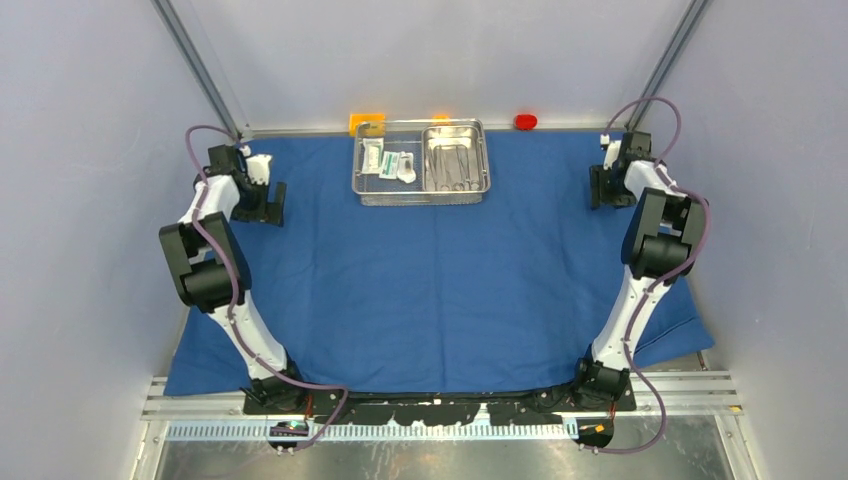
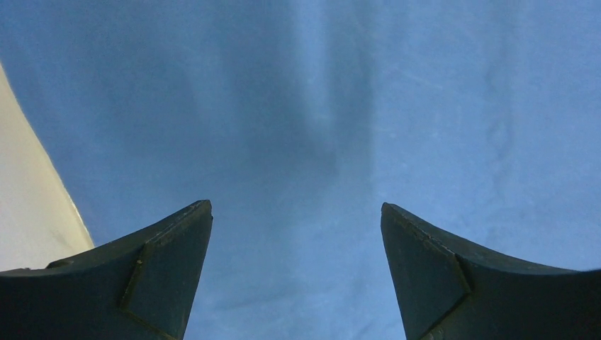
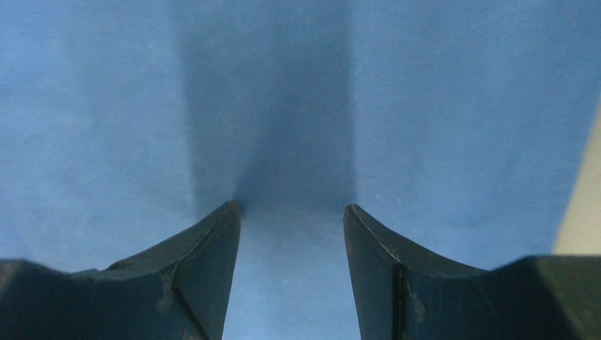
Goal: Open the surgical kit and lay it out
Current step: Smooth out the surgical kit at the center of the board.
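Observation:
The blue cloth wrap [image 1: 440, 290] lies spread flat across the table. At its far middle stands the wire-mesh basket [image 1: 362, 180]. Inside it are white packets [image 1: 389, 163] on the left and a smaller steel tray [image 1: 483, 160] with slim metal instruments [image 1: 452, 165] on the right. My left gripper [image 1: 271, 203] hangs over the cloth's far left part, open, with only blue cloth [image 2: 298, 142] between its fingers [image 2: 170, 269]. Over the far right part my right gripper [image 1: 603, 190] points down close to the cloth [image 3: 290, 113], open and holding nothing.
Two orange blocks [image 1: 366, 122] and a small red block [image 1: 525, 121] sit behind the basket at the back wall. Bare table shows at the cloth's left edge [image 2: 28, 205] and right edge [image 3: 581, 212]. Side walls close in on both sides.

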`<act>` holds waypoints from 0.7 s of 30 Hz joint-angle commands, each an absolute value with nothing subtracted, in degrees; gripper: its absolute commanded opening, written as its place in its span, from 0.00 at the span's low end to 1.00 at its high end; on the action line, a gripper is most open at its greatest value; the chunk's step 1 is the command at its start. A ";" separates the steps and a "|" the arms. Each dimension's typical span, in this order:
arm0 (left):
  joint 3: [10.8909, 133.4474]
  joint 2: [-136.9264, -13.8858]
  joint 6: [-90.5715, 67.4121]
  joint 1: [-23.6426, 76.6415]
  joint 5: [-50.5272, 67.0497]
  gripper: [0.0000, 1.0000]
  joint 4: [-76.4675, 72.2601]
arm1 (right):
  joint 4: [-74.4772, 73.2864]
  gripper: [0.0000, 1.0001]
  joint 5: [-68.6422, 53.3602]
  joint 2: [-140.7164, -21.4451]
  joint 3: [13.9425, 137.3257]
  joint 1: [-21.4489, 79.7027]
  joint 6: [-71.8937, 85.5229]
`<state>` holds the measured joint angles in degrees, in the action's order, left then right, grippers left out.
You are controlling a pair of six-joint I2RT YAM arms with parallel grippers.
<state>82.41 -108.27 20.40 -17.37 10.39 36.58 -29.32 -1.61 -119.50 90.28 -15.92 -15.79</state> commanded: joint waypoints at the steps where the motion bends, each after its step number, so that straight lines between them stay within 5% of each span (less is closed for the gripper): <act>1: 86.17 -111.62 19.43 -17.60 6.70 0.91 34.90 | -28.00 0.60 3.84 -122.52 93.56 -15.98 -16.65; 21: 82.11 -119.54 30.02 -18.74 -8.76 0.91 28.99 | -25.41 0.57 16.32 -127.62 89.05 -20.18 -29.19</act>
